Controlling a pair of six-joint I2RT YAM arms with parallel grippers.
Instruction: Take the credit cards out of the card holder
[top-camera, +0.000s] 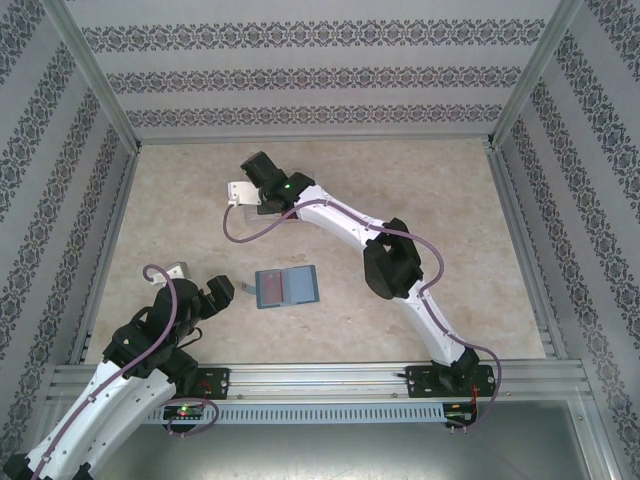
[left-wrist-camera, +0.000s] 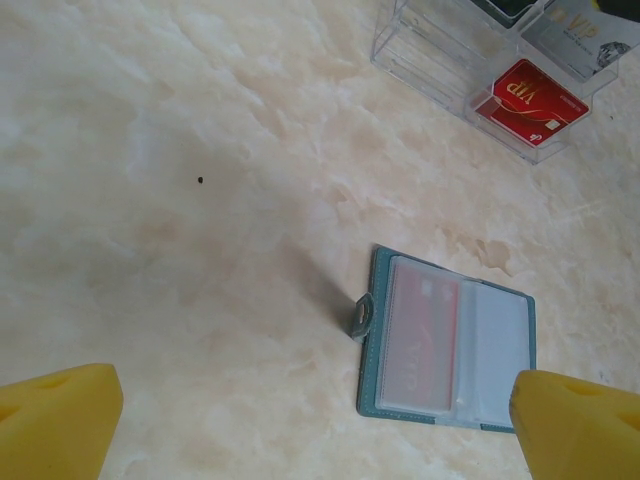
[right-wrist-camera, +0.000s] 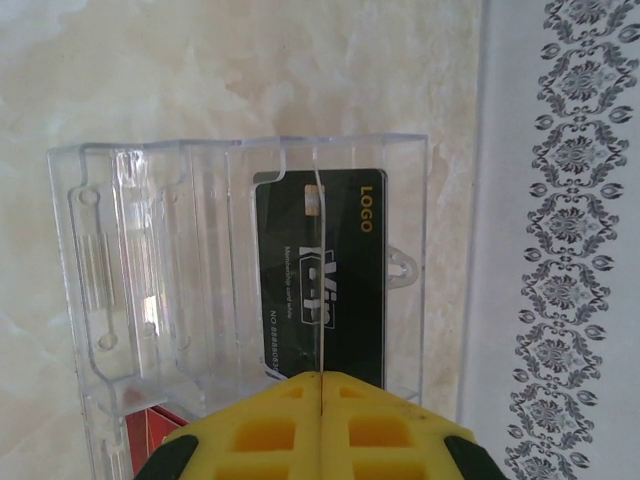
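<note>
at mid-worktop (left-wrist-camera: 200, 250), toward the near edge: one teal card holder (left-wrist-camera: 450, 350), lying open and flat, clasp tab pointing left.

contents of holder: one reddish card (left-wrist-camera: 420, 345) behind the clear left sleeve. the right sleeve looks pale and, as far as we can tell, empty.

further back and to the left: one clear plastic tray (left-wrist-camera: 430, 60), holding a red vip card (left-wrist-camera: 530, 105), a silver card (left-wrist-camera: 585, 35) and a black "logo" card (right-wrist-camera: 320, 280).

progress, our judgement: mostly done. we take the three cards in the tray to be out of the holder, and at least the reddish card is left to pull from its sleeve.

left hand (left-wrist-camera: 320, 430): spread wide, holding nothing. it hovers above the worktop with the holder just ahead, nearest its right fingertip and not touching it.

right hand (right-wrist-camera: 320, 395): yellow fingers pressed together, poised at the tray over the black card. a thin edge rises from the seam between them, and we cannot tell whether this is a card gripped edge-on or a tray divider. this hand is well apart from the holder.

next, our judgement: the left hand is the better placed for the remaining card.
</note>
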